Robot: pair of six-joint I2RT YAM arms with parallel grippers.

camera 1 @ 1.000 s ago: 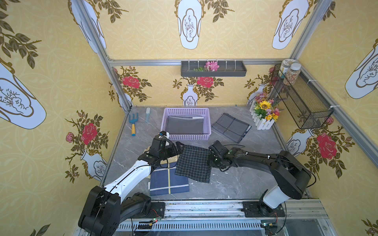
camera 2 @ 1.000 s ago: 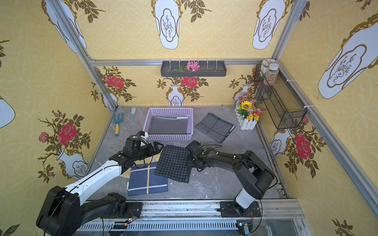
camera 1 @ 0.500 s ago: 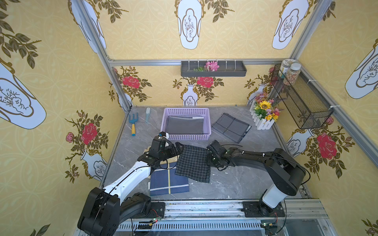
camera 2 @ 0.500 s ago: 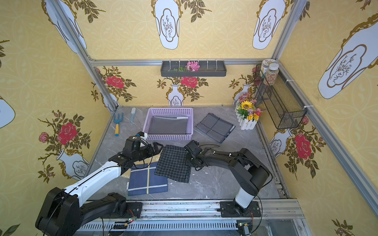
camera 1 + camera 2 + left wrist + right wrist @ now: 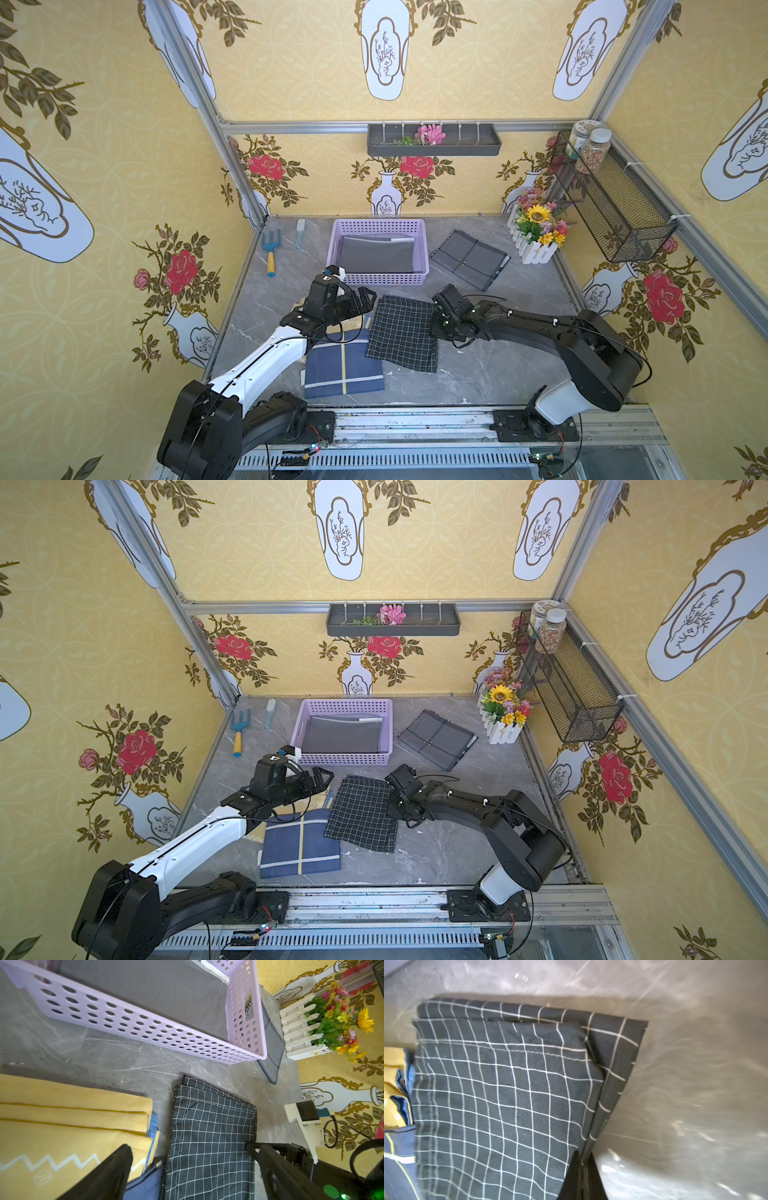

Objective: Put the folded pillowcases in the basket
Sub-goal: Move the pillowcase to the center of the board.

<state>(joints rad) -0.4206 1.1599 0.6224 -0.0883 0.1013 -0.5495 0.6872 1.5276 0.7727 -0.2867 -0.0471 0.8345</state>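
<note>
Black-and-white checked pillowcase (image 5: 402,332): folded, flat on the grey table (image 5: 478,374), just in front of the lilac basket (image 5: 376,279) and not yet in it, one edge against a blue cloth (image 5: 343,365). Changed within the last second: right gripper (image 5: 582,1165), open a moment ago, now pinched shut on the pillowcase's right-hand edge, with layers of fabric caught between the jaws in the right wrist view. Left gripper (image 5: 368,301) spread wide, holding nothing, poised beside the opposite edge. Means a grasp made on one side only, with no lift begun. Likely next: closing the left side too, or raising the cloth over the front wall. Already in the basket: a grey cloth (image 5: 376,257), lying flat, seemingly with room on top.
</note>
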